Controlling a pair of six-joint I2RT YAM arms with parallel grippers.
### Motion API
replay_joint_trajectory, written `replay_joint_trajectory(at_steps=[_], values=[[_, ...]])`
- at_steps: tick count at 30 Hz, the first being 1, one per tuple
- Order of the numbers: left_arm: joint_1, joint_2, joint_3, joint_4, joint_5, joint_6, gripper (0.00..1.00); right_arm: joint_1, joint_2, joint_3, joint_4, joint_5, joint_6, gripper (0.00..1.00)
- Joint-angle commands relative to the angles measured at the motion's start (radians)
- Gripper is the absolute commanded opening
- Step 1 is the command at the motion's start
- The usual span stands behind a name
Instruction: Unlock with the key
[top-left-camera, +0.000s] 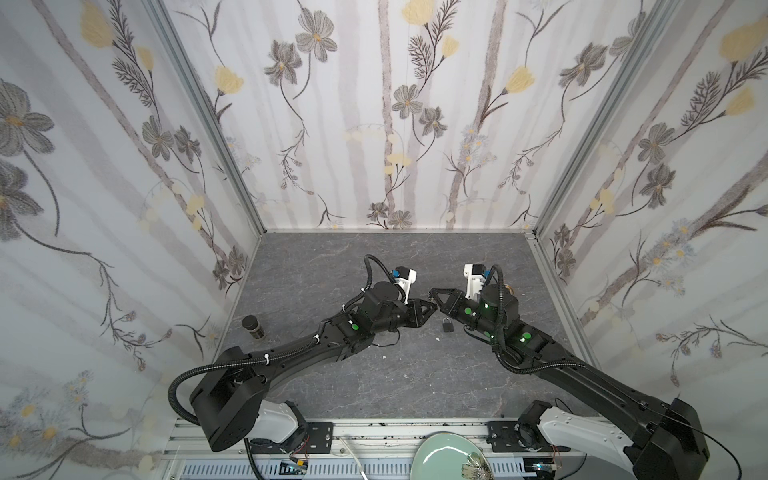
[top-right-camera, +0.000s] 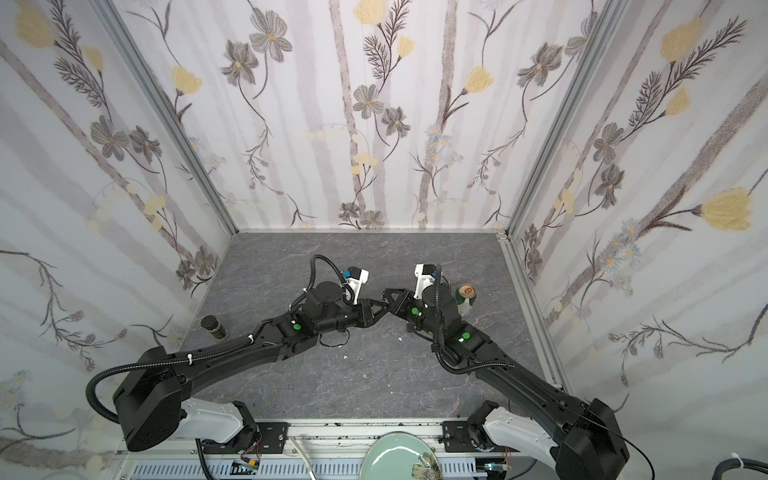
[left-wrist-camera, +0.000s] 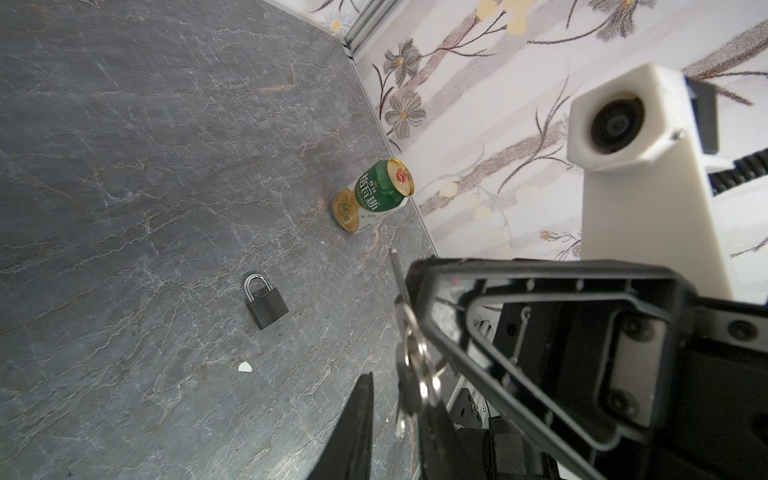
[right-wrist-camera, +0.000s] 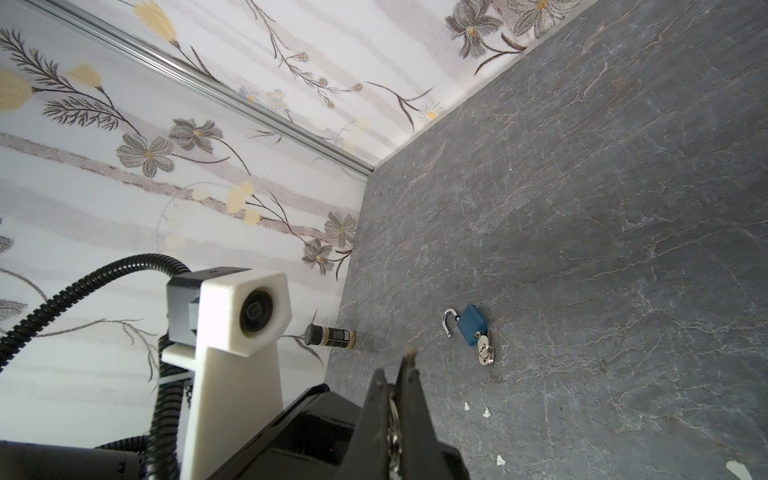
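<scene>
Right gripper (right-wrist-camera: 395, 372) around keys (left-wrist-camera: 410, 361), black padlock (left-wrist-camera: 266, 305) nearby.

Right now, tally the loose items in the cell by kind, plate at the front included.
Padlocks: 2, black padlock and blue padlock
Key bunches: 2, held keys and inserted keys
Cans: 1, green can
Jars: 1, dark jar
Plates: 1, green plate
Total: 7
</scene>
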Motion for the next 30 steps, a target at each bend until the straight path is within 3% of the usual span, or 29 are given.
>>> replay_joint_trajectory(at_steps=[1, 9, 30], values=[[0.000, 0.002, 0.014, 0.018, 0.006, 0.005, 0.15, -0.002, -0.001, 0.008, 0.044, 0.007, 0.012, 0.00], [0.000, -0.004, 0.014, -0.021, -0.005, 0.017, 0.00, -0.012, -0.015, 0.002, 0.038, 0.019, 0.010, 0.00], [0.009, -0.082, 0.004, -0.169, -0.018, 0.081, 0.00, -0.055, -0.065, -0.046, 0.026, -0.003, -0.006, 0.00]])
